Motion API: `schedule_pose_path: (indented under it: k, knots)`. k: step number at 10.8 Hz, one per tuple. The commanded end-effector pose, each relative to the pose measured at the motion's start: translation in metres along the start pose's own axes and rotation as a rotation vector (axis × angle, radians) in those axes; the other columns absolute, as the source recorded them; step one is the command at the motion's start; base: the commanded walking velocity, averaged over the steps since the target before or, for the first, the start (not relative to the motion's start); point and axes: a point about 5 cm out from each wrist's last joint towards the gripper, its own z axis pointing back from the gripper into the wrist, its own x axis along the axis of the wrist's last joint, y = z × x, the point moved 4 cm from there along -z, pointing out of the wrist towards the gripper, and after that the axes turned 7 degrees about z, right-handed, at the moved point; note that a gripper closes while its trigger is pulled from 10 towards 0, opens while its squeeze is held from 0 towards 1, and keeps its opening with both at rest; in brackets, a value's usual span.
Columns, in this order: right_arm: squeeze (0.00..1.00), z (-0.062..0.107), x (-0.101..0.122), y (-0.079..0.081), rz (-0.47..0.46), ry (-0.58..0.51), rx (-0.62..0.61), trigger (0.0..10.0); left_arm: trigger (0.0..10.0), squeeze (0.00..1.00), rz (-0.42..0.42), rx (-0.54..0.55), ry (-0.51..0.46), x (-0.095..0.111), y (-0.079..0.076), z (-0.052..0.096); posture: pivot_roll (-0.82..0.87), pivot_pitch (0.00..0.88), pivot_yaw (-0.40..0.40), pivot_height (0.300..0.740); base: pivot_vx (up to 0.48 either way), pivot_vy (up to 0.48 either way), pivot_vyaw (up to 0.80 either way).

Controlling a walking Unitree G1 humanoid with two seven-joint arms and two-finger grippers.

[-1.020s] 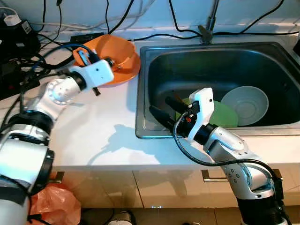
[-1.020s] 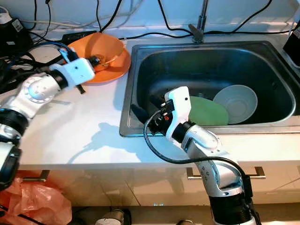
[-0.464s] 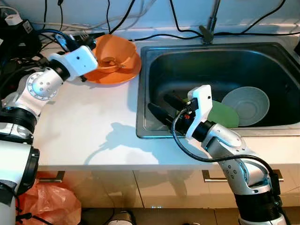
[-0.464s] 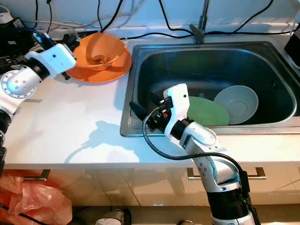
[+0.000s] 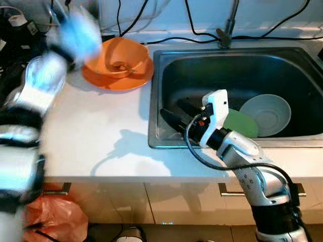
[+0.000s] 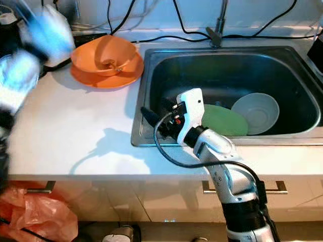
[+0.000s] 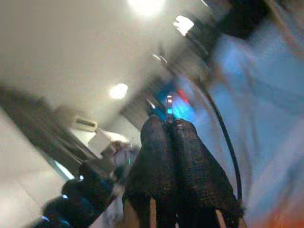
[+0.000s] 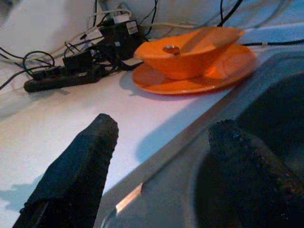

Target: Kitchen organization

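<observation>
Left eye view: a steel sink (image 5: 166, 138) is set into a white surface (image 5: 101, 136). The right tool (image 5: 175, 115) hangs low over the sink's left end, its two black fingers spread apart and holding nothing. Inside the sink lie one green plate (image 5: 241, 123) and one grey bowl (image 5: 266, 113), both on the far side of the wrist from the fingertips, with the bowl furthest toward the robot's right. The fingers point the other way, toward the robot's left. Out on the surface, back and to the left, stands one orange bowl (image 5: 120, 53) on one orange plate (image 5: 108, 80). The left arm is a blur raised near that orange pair, so it is the nearer arm there, while the right arm is nearer the sink dishes.

Right eye view: the same layout, with two dishes in the sink and two orange ones outside it.

Left wrist view: the left tool (image 7: 172, 130) has its two fingers pressed together around a thin metal utensil, aimed up at a ceiling with lights.

Right wrist view: between the parted fingers, the orange pair sits ahead, across the sink's rim, beside a tangle of cables (image 8: 71, 71)
</observation>
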Motion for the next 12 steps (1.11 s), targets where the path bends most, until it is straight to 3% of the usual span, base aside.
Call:
schedule_pose_path:
  k: [1,2,3,4,5,6,7,8,11,12]
  knots:
    - [0.00,-0.001,0.005,-0.006,0.009,-0.023,-0.029,10.0,0.0,0.00,0.226,0.136,-0.066,0.019,0.023,-0.015,0.07,0.066,0.052,0.740,0.000,0.000,0.00]
    - [0.00,-0.003,0.005,-0.008,0.010,-0.024,-0.039,10.0,0.0,0.00,0.372,0.181,-0.095,0.026,0.027,-0.021,0.08,0.062,0.050,0.740,0.000,0.000,0.00]
    - [0.00,-0.005,0.007,-0.012,0.006,-0.032,-0.055,10.0,0.0,0.00,0.675,0.222,-0.103,0.027,0.024,-0.031,0.08,0.062,0.050,0.740,0.000,0.000,0.00]
    - [0.00,-0.008,0.011,-0.016,0.006,-0.054,-0.090,10.0,0.0,0.00,0.935,0.200,-0.071,0.020,0.002,-0.033,0.08,0.058,0.051,0.740,0.000,0.000,0.00]
    - [0.00,-0.011,0.017,-0.027,-0.008,-0.088,-0.165,10.0,0.0,0.00,1.179,0.127,-0.012,0.011,-0.034,-0.027,0.08,0.057,0.052,0.740,0.000,0.000,0.00]
    - [0.00,-0.010,0.023,-0.045,-0.033,-0.129,-0.289,10.0,0.0,0.00,1.475,0.133,0.080,-0.004,-0.065,-0.013,0.08,0.057,0.052,0.740,0.000,0.000,0.00]
    - [0.00,-0.008,0.019,-0.064,-0.090,-0.120,-0.405,10.0,0.0,0.00,1.766,0.090,0.090,-0.001,-0.084,-0.003,0.08,0.057,0.052,0.740,0.000,0.000,0.00]
    - [0.00,-0.008,0.023,-0.070,-0.151,-0.152,-0.430,10.0,0.0,0.00,1.853,0.031,0.117,-0.001,-0.099,0.006,0.08,0.062,0.044,0.740,0.000,0.000,0.00]
    - [0.00,-0.015,0.031,-0.073,-0.243,-0.209,-0.442,10.0,0.0,0.00,2.013,0.071,0.170,-0.003,-0.104,0.028,0.08,0.073,0.037,0.740,0.000,0.000,0.00]
    - [1.00,-0.018,0.033,-0.073,-0.256,-0.216,-0.441,10.0,0.0,0.00,2.020,0.061,0.192,-0.002,-0.108,0.031,0.08,0.073,0.037,0.740,0.000,0.000,0.00]
